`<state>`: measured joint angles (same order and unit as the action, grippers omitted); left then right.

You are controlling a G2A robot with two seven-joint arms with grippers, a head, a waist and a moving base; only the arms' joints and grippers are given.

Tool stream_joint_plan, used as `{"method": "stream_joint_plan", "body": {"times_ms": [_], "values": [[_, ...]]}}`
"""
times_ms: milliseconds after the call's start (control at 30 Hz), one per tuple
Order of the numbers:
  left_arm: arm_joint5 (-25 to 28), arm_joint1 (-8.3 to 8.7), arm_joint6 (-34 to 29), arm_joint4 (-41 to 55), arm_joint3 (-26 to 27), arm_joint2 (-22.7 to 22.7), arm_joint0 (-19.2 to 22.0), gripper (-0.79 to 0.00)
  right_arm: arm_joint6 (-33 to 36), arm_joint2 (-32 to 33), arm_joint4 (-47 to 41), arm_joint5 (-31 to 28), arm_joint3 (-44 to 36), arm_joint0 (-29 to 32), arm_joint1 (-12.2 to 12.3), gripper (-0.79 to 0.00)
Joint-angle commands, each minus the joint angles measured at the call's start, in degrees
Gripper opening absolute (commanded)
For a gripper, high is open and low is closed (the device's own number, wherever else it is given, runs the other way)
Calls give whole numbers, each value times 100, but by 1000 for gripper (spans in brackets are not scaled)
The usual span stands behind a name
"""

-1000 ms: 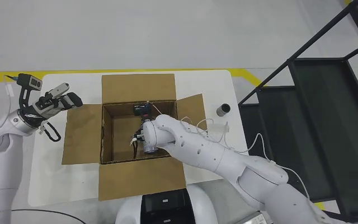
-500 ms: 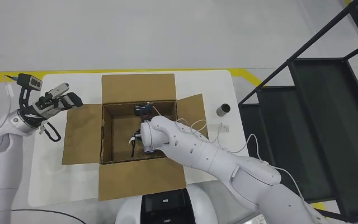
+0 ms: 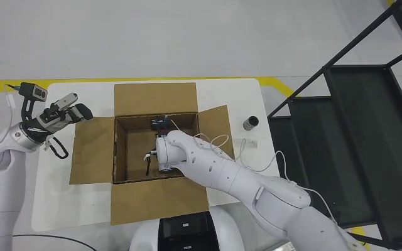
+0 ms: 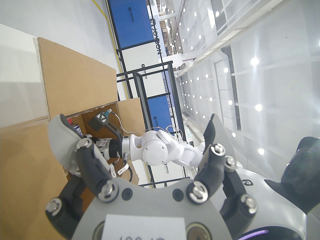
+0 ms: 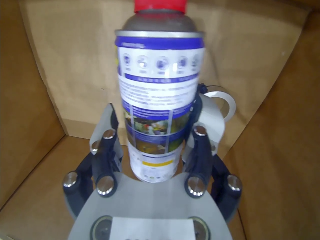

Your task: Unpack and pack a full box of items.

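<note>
One open cardboard box (image 3: 155, 98) is set in the middle of the table (image 3: 55, 201), with its four flaps folded out. One spray can (image 5: 160, 88) with a red cap is between the closing fingers of the right gripper (image 5: 153, 114), down inside the box. The left gripper (image 3: 74, 106) is held spread wide over the table's far left corner. One small dark can (image 3: 251, 122) is stood near the right edge.

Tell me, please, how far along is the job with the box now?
Done: the box is open, and a small dark cylinder sits outside it on the table. Under way: the right hand is closing on a spray can inside the box. Remaining: I cannot tell whether it goes in or out; the left hand is open and empty.
</note>
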<state>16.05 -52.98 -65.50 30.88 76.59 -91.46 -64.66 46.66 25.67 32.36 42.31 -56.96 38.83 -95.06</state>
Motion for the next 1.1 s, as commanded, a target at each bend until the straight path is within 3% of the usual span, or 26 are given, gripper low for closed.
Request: {"method": "stream_joint_plan", "body": {"times_ms": [0,233,567,800,1067], "values": [[0,0,0,0,0,0,0,0,17,4,74,41,-84,10,-1,-785],[0,0,0,0,0,0,0,0,183,188,617,118,-1016,215,212,-785],[0,0,0,0,0,0,0,0,710,1153,1859,-238,-3372,1205,940,-785],[0,0,0,0,0,0,0,0,1061,2063,2060,-1027,-4582,2021,1294,-785],[0,0,0,0,0,0,0,0,741,3244,1154,-2524,-5376,2886,1532,-785]]}}
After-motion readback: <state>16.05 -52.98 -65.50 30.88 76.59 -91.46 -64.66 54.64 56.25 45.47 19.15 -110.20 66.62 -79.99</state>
